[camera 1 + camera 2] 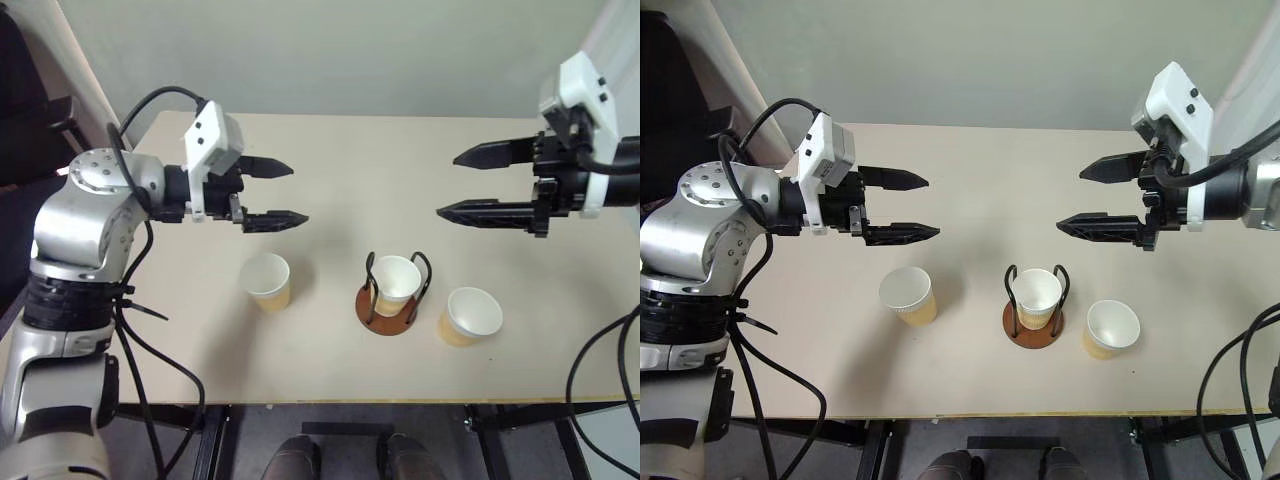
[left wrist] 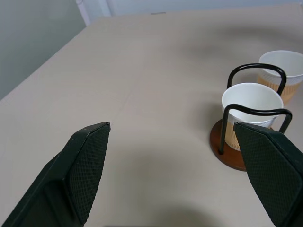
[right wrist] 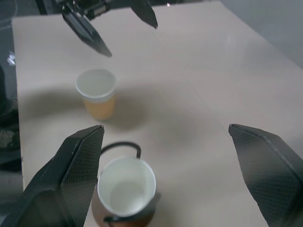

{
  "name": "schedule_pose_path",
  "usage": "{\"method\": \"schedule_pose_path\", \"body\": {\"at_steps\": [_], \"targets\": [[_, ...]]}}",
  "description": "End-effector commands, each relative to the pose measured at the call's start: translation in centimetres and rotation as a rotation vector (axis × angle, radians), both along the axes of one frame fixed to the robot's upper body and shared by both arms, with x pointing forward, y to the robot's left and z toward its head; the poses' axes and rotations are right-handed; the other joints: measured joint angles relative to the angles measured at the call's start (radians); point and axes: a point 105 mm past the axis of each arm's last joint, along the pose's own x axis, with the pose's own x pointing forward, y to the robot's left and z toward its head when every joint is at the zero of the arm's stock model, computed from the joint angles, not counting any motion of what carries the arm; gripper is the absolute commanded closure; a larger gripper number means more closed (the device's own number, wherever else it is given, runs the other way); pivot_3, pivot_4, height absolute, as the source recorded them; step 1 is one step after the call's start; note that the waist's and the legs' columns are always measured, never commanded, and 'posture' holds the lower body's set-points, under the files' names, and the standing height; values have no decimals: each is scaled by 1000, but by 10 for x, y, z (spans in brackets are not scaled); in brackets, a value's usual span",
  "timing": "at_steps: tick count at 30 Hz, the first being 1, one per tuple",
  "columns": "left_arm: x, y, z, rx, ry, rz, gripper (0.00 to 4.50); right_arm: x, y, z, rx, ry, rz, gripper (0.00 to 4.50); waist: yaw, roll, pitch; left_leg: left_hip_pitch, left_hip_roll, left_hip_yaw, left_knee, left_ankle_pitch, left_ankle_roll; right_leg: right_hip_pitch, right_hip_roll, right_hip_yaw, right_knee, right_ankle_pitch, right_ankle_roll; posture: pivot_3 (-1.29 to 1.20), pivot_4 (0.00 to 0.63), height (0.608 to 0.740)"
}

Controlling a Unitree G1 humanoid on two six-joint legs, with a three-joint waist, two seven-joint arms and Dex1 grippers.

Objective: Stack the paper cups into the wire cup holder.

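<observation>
One paper cup (image 1: 397,280) stands upright inside the wire cup holder (image 1: 389,322), between its two black loops, near the table's front middle. A second cup (image 1: 266,281) stands upright to the holder's left. A third cup (image 1: 472,315) stands close by on the holder's right, upright too. My left gripper (image 1: 298,193) hovers open and empty above the table, up and behind the left cup, pointing right. Facing it, my right gripper (image 1: 447,185) hangs open and empty above and behind the holder. In the right wrist view the holder's cup (image 3: 127,187) lies below the spread fingers (image 3: 75,175).
The beige table (image 1: 330,160) runs back to a pale wall. Its front edge lies just past the cups. Black cables hang off both arms at the table's left and right sides.
</observation>
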Motion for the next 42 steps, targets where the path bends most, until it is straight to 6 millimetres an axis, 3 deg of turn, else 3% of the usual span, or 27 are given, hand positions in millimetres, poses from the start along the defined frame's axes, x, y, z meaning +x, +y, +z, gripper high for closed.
{"method": "schedule_pose_path", "body": {"at_steps": [1,10,18,24,28,36,42], "targets": [[-11,8,0,72,-2,-38,0,-15,1,5,-23,-13,45,130,0,0,0,0,0,0,-1,0,0,-1,0,0,0,0,0,0,150,740],[-31,36,-18,338,33,-78,0,-19,10,-10,-42,35,121,130,-5,0,0,0,0,-1,-1,0,0,-2,0,0,2,-1,-1,0,150,740],[-57,58,-48,628,43,-148,0,-12,22,-15,-18,27,193,130,-9,0,0,0,1,-1,0,-1,1,-3,0,0,3,-2,-3,0,150,740],[-41,61,-58,745,-108,-162,0,-22,33,-20,15,40,274,130,-6,0,0,0,0,-1,0,-2,2,-2,0,0,4,-5,-7,0,150,740],[-30,54,-61,729,-156,-180,0,-31,33,-23,17,60,304,130,-6,0,-1,0,0,-1,1,-2,2,-3,0,0,5,-5,-7,0,150,740],[-10,48,-67,738,-192,-209,0,-38,35,-27,16,70,315,130,-7,0,-1,-1,0,-1,1,-2,1,-4,0,0,7,-4,-6,0,150,740],[-10,46,-73,766,-179,-267,0,-36,35,-26,32,55,285,130,-7,0,-1,-1,0,-1,1,-2,1,-4,0,0,8,-3,-5,0,150,740]]}}
